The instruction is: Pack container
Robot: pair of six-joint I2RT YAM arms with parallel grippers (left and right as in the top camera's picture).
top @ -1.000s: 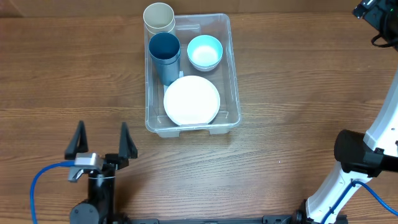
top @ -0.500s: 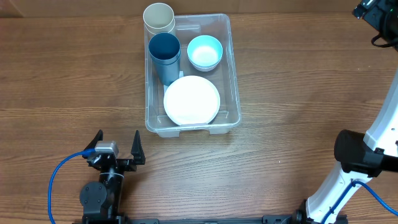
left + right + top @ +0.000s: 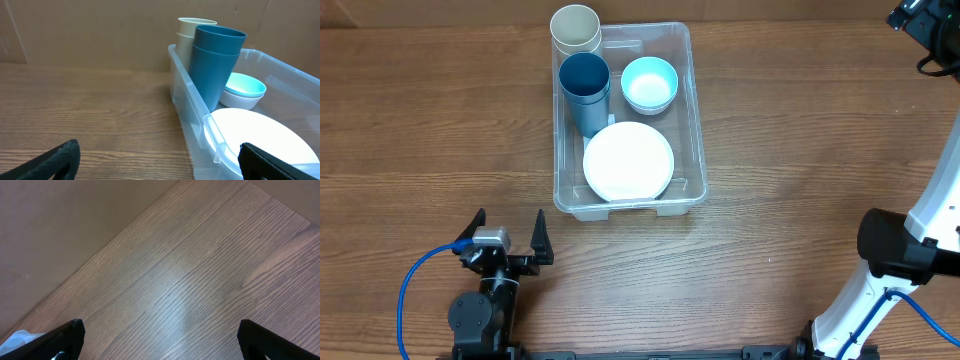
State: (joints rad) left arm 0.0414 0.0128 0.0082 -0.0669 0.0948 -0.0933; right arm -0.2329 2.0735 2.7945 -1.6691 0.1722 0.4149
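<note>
The container [image 3: 695, 120] is set on the table [image 3: 800, 150] ahead of the left hand [image 3: 510, 222] and slightly to its right, apart from it. Inside, a white plate [image 3: 628, 162] is laid nearest that hand, with stacked teal cups [image 3: 585, 85] and a pale blue bowl [image 3: 649, 83] beyond. A cream cup [image 3: 575, 30] is seen at the far left corner; whether it is inside cannot be told. Both hands are spread wide and nothing is held. The right hand [image 3: 160, 342] is seen above the table only.
</note>
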